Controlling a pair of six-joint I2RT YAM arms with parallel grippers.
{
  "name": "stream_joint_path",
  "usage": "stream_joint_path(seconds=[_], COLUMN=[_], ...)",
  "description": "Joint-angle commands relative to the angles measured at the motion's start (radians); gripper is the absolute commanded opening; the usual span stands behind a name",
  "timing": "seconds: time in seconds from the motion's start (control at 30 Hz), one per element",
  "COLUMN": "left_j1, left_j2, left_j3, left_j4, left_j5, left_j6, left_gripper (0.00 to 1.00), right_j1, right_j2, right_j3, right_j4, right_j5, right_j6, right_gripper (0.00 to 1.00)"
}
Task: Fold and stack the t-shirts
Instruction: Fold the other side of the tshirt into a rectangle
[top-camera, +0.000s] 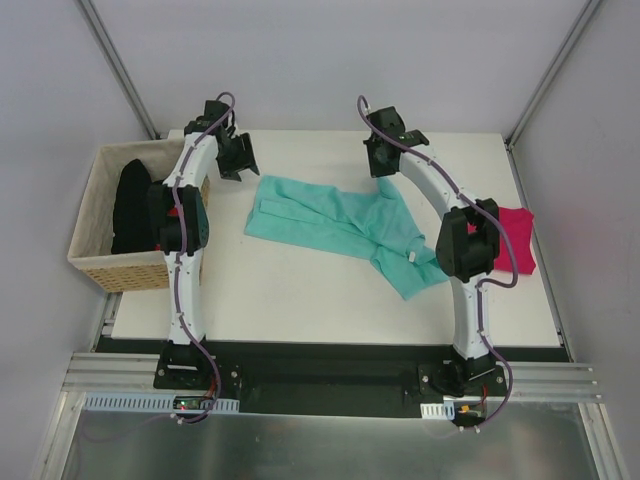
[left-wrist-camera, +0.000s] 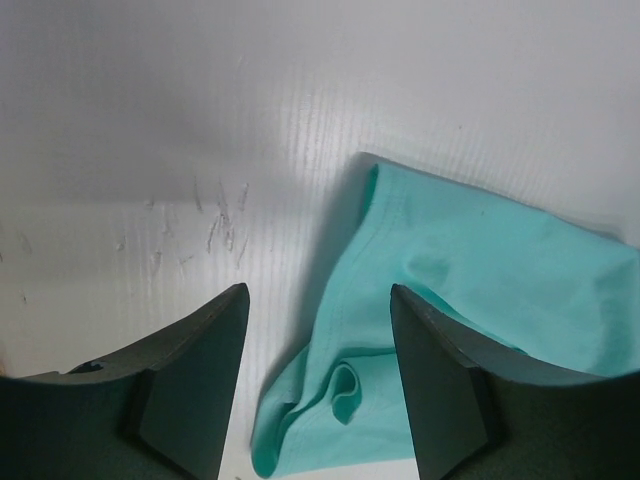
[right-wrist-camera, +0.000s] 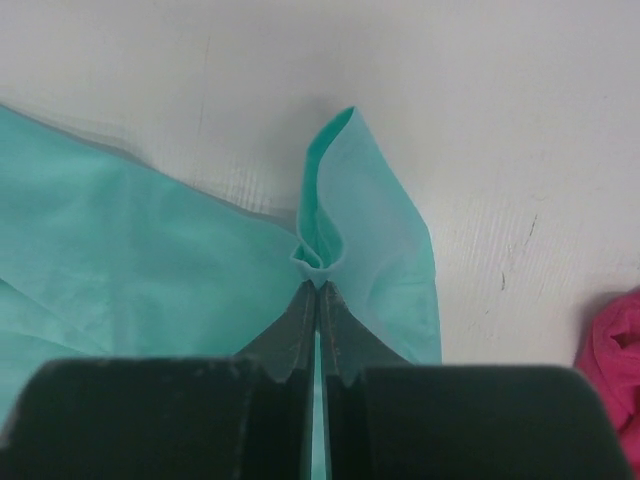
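Observation:
A teal t-shirt (top-camera: 340, 225) lies crumpled across the middle of the white table. My right gripper (top-camera: 385, 172) is shut on a bunched fold of the teal t-shirt (right-wrist-camera: 350, 200) at its far right corner. My left gripper (top-camera: 237, 168) is open and empty, hovering just above the shirt's far left corner (left-wrist-camera: 450, 270); the cloth lies between and beyond its fingers (left-wrist-camera: 200, 370). A pink t-shirt (top-camera: 516, 238) lies bunched at the table's right edge, partly behind the right arm; its edge shows in the right wrist view (right-wrist-camera: 612, 355).
A wicker basket (top-camera: 95, 250) stands left of the table with dark clothing (top-camera: 130, 205) inside. The table's white surface (top-camera: 300, 290) reaches the near edge in front of the shirt. Grey walls enclose the back and sides.

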Motion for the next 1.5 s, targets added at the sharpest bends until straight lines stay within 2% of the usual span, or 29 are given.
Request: stream_joint_path(seconds=[0.0, 0.23, 0.53, 0.63, 0.67, 0.73, 0.8, 0.9, 1.1, 1.13, 1.2, 1.23, 1.47], left_j1=[0.014, 0.014, 0.014, 0.014, 0.014, 0.014, 0.014, 0.014, 0.014, 0.014, 0.014, 0.014, 0.014], left_j2=[0.04, 0.06, 0.02, 0.02, 0.022, 0.028, 0.034, 0.034, 0.0, -0.006, -0.015, -0.018, -0.043], left_j3=[0.041, 0.009, -0.055, -0.066, -0.069, -0.072, -0.072, -0.077, -0.089, -0.089, -0.095, -0.098, -0.112], left_j4=[-0.011, -0.008, 0.0, 0.003, 0.004, 0.004, 0.004, 0.007, 0.015, 0.015, 0.015, 0.015, 0.017], left_j5=[0.084, 0.144, 0.124, 0.127, 0.133, 0.141, 0.148, 0.154, 0.141, 0.139, 0.142, 0.142, 0.138], left_j6=[-0.018, -0.027, -0.004, -0.001, -0.002, -0.01, -0.013, -0.019, -0.021, -0.021, -0.019, -0.018, -0.024], left_gripper=[0.58, 0.58, 0.57, 0.42, 0.33, 0.26, 0.11, 0.0, 0.0, 0.02, 0.15, 0.25, 0.3], right_j1=[0.031, 0.082, 0.097, 0.099, 0.102, 0.102, 0.101, 0.101, 0.102, 0.101, 0.102, 0.102, 0.101], right_j2=[-0.105, -0.103, -0.074, -0.074, -0.079, -0.082, -0.089, -0.094, -0.096, -0.096, -0.093, -0.093, -0.097], right_j3=[0.006, 0.032, 0.061, 0.058, 0.054, 0.047, 0.04, 0.038, 0.043, 0.044, 0.046, 0.047, 0.049], right_j4=[-0.029, -0.068, -0.071, -0.072, -0.074, -0.074, -0.075, -0.074, -0.072, -0.072, -0.071, -0.072, -0.066], right_j5=[-0.017, -0.037, -0.042, -0.04, -0.042, -0.037, -0.033, -0.026, -0.028, -0.029, -0.028, -0.028, -0.031], right_j6=[0.022, 0.043, 0.053, 0.054, 0.053, 0.053, 0.05, 0.043, 0.043, 0.043, 0.04, 0.042, 0.04], right_gripper=[0.01, 0.01, 0.01, 0.01, 0.01, 0.01, 0.01, 0.01, 0.01, 0.01, 0.01, 0.01, 0.01])
